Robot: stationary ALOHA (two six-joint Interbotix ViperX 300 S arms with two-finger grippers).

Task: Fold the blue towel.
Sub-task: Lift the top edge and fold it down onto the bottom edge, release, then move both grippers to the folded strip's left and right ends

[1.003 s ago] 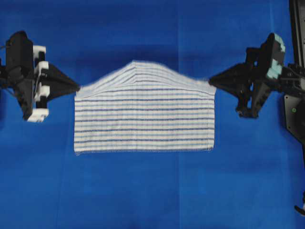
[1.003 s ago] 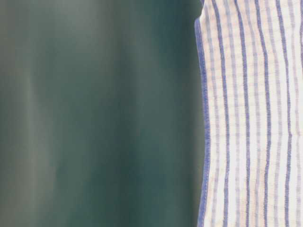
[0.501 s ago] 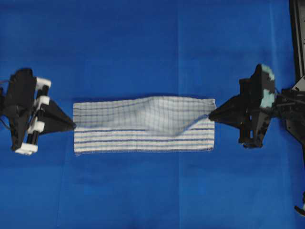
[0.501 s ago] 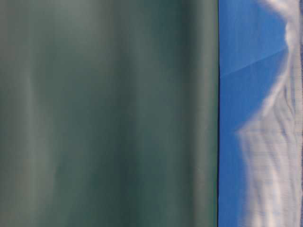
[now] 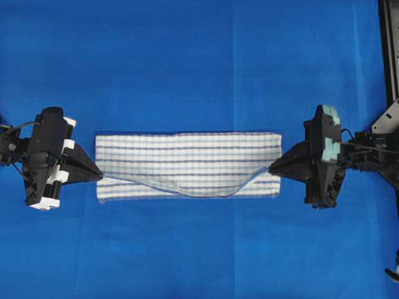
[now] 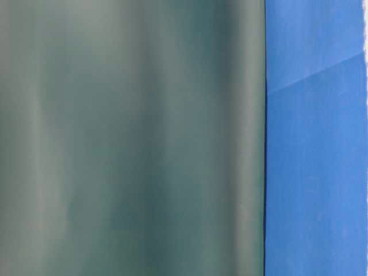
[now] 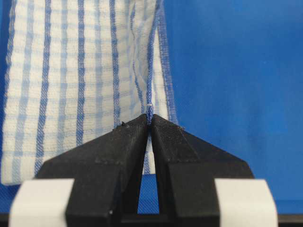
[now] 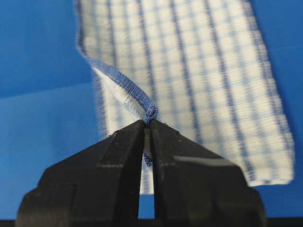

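Pinching towel [image 5: 187,163] corners, left gripper [image 5: 100,175] and right gripper [image 5: 270,168] clamped; releasing short of near hem risks crooked, sagging fold.

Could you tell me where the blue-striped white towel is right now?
In the overhead view, the blue-striped white towel lies mid-table, folded over, stretched between the left gripper and right gripper.

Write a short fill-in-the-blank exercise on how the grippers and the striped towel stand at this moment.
1. The left gripper is ____ on a hem of the white woven towel with blue stripes.
2. The right gripper pinches the towel's ____ edge in the overhead view.
3. The towel lies on a plain ____ table covering.
4. Between the grippers, the held layer's edge ____ in a shallow curve.

Missing words: shut; right; blue; sags
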